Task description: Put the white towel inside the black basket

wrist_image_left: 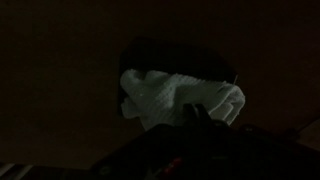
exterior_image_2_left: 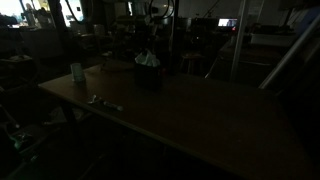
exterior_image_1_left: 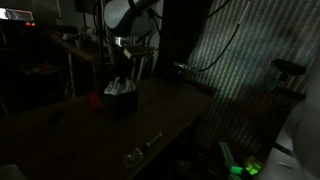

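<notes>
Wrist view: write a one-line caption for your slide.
White towel bunched at the top of the black basket, seen in very dim light.

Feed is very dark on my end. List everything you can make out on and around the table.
white cloth towel: one, white, bunched in the basket's top
black basket: one, black, on the table under the arm
pale cup: one, pale, near a table corner
small red object: one, red, beside the basket
small greyish item: one, near the table edge; unidentifiable
green item: one, on the floor
dark wooden table: one, brown
robot arm: one, white, above the basket
gripper: one, dark; jaw nearly shut
</notes>
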You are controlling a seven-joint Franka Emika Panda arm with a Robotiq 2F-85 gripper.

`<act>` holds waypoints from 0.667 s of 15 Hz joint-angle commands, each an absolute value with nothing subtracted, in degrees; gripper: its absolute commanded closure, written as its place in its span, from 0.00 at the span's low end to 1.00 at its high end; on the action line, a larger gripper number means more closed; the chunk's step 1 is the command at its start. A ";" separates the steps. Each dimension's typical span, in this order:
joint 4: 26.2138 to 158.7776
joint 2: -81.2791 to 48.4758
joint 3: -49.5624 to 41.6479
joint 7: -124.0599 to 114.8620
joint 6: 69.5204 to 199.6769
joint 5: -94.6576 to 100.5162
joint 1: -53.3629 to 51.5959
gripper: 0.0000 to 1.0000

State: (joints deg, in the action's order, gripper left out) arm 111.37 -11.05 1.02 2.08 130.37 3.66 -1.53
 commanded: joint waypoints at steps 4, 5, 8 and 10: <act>109.63 -13.88 0.28 1.01 134.34 8.34 -1.96 0.98; 109.49 -14.60 0.16 0.74 134.36 9.30 -2.11 0.98; 108.54 -17.33 0.01 0.57 134.04 11.13 -2.27 0.98; 107.99 -19.05 0.02 0.59 133.70 11.66 -2.28 0.98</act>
